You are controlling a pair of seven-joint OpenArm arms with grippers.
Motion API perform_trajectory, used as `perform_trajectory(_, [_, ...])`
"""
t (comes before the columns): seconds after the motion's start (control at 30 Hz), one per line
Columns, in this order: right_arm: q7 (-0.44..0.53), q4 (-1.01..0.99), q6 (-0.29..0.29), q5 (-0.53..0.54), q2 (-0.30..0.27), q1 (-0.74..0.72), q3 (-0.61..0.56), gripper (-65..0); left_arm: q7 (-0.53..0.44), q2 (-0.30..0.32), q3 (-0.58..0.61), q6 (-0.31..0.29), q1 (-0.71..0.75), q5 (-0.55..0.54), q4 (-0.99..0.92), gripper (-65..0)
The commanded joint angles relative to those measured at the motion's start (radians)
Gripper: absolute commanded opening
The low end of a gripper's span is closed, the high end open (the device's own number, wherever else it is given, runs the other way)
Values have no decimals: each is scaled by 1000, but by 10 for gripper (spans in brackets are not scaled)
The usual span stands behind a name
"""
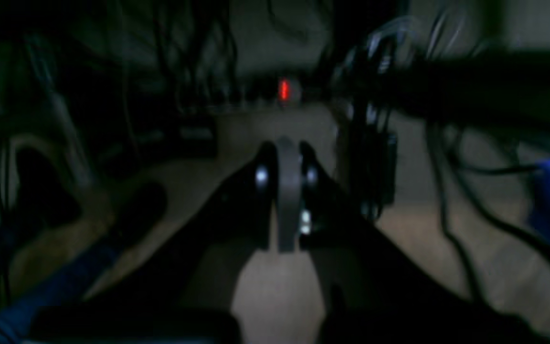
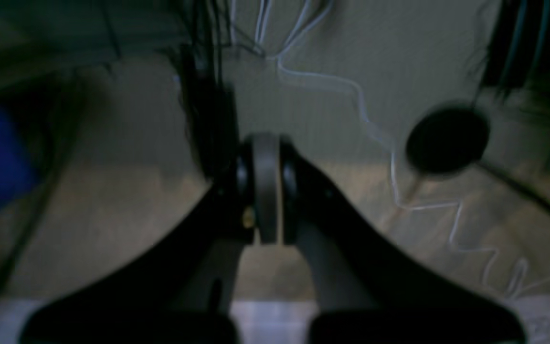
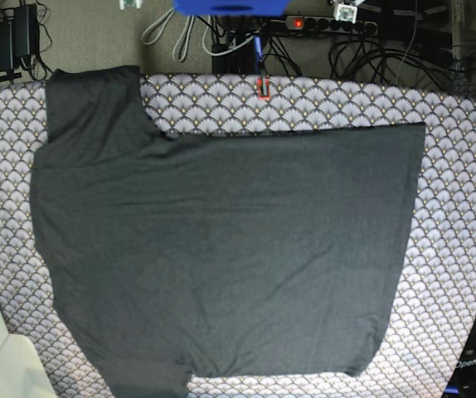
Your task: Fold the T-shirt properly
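Base view, T-shirt [image 3: 221, 249] flat on patterned cloth [image 3: 462, 207], both end effectors closed, empty, elsewhere.

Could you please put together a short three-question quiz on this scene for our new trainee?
1. True or false: the T-shirt lies spread flat, unfolded, on the patterned table cover.
2. In the wrist views, the left gripper and right gripper are: A) open, B) shut with no cloth between their jaws, C) shut on cloth.
3. In the base view, toward which corner does the fully visible sleeve point?

Key
1. True.
2. B.
3. The upper left corner.
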State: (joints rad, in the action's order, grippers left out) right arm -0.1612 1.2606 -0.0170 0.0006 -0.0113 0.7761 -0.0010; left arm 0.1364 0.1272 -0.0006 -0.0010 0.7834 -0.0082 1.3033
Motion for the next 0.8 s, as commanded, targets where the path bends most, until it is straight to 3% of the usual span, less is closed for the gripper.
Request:
perform_trajectory(0.0, [15,67,5,3,-2,47,3,-650,-22,10,0,-3,55,0,68,-647])
perform_trajectory(0.1, [5,232,5,5,-17,128,12,-650,-11,36,0,2,141,0,250,-647])
perform_trajectory(0.2, [4,405,5,5,-20,197,37,-650,68,61,-23,3,202,0,457,-647])
perform_trajectory(0.37, [4,652,5,5,-25,256,94,-650,153,59,-100,0,244,0,697,-647])
perform_trajectory(0.6, [2,758,5,5,-25,177,160,-650,159,59,-141,-3,207,-8,720,-646])
perform_trajectory(0.77, [-111,759,4,5,-26,72,183,-650,162,75,-141,-4,179,-183,720,-645])
